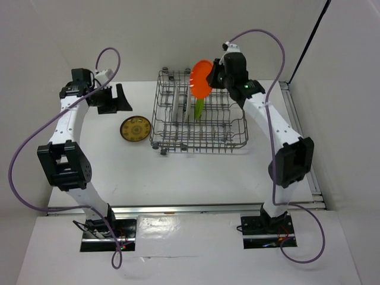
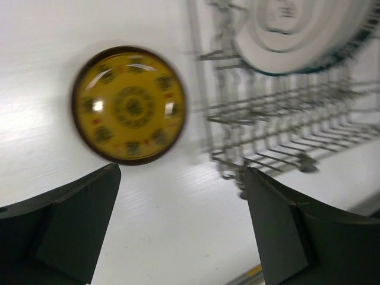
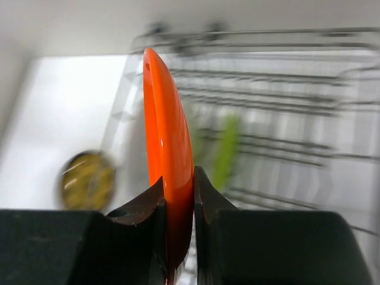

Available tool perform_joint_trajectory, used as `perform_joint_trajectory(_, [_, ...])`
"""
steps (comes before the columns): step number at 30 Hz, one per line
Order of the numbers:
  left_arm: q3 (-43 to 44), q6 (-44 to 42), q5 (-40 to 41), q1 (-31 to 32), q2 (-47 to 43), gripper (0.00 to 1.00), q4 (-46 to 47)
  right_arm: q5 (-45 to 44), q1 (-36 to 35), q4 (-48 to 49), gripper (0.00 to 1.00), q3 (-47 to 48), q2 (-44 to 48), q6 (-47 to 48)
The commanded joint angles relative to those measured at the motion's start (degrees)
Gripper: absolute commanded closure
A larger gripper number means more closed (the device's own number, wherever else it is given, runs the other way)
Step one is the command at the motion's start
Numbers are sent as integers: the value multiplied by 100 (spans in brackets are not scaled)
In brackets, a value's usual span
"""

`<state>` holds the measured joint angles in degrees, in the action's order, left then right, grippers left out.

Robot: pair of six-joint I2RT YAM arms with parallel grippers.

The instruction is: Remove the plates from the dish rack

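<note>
While the orange plate [image 1: 200, 78] hangs above the rack, grip state: the right gripper [image 3: 178, 190] is closed on the plate's right rim, one finger on each face. The plate sits edge-on and nearly upright in the right wrist view.
Plate location: over the rear middle of the dish rack [image 1: 231, 135], clear of the tines and touching nothing but the fingers.
Left gripper [image 2: 181, 175]: jaws wide apart, holding nothing, hovering over the table [image 1: 178, 178] to the left of the rack.
Handling (judged): rigid and light. The glossy surface looks slippery, so a rim pinch may let the plate swing or slide. The material cannot be told, so treat it as breakable if dropped.
Hold point (judged): the rim, with the fingers reaching well in over both faces. For plates in the rack, take the exposed top edge between the tines.
Mustard-brown plate [image 1: 135, 129]: lies flat on the table, near the rack's left side and apart from it.
Lime green plate [image 1: 199, 107]: stands on edge among the tines, below the orange plate.
Ringed pale plate [image 2: 303, 29]: stands on edge at the rack's left end.
Hidden or unclear: a dark teal edge shows behind the ringed pale plate, but the plate it belongs to is mostly covered. Both wrist views are blurred. The bottom of the right wrist view cuts off how deep the fingers reach. Tine spacing around the standing plates is hard to make out.
</note>
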<state>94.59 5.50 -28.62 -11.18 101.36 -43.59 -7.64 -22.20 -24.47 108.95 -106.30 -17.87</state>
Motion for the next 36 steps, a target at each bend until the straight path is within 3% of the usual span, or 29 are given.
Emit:
perform_joint_trajectory(1, [507, -408, -1209, 256, -424, 0, -254, 2773, -214, 1951, 100, -1432, 531, -645])
perform_joint_trajectory(4, [675, -409, -2196, 405, -424, 0, -334, 4241, -346, 3217, 100, -1797, 410, -1085])
perform_joint_trajectory(6, [727, -409, -2306, 459, -372, 0, -396, 4926, -426, 3658, 100, -1798, 234, -1332])
perform_joint_trajectory(10, [728, -532, -1710, 818, -170, 1, -544, 5289, -803, 3967, 100, -1482, -284, -1465])
perform_joint_trajectory(18, [499, -734, -1462, 881, -152, 10, -545, 5703, -909, 4671, 100, -1762, -514, -2036])
perform_joint_trajectory(22, [552, -919, -1760, 881, -3, 53, -904, 5703, -909, 4618, 100, -1763, -629, -2036])
perform_joint_trajectory(23, [683, -1032, -1857, 881, -2, 75, -1018, 5703, -909, 4618, 100, -1763, -690, -2036])
perform_joint_trajectory(26, [806, -1218, -2366, 881, 59, 100, -1467, 5765, -962, 4399, 100, -1613, -743, -2036])
perform_joint_trajectory(28, [755, -1227, -2648, 828, 59, 100, -1468, 5713, -1014, 4267, 100, -1421, -804, -1871])
perform_joint_trajectory(31, [693, -902, -2797, 512, -73, 100, -1354, 5642, -1015, 3802, 79, -1149, -804, -1589])
perform_joint_trajectory(32, [693, -832, -2859, 416, -125, 100, -1293, 5468, -1015, 3505, 76, -1069, -804, -1492])
perform_joint_trajectory(36, [772, -647, -2974, -137, -196, 100, -1205, 4852, -1015, 2670, 38, -656, -682, -965])
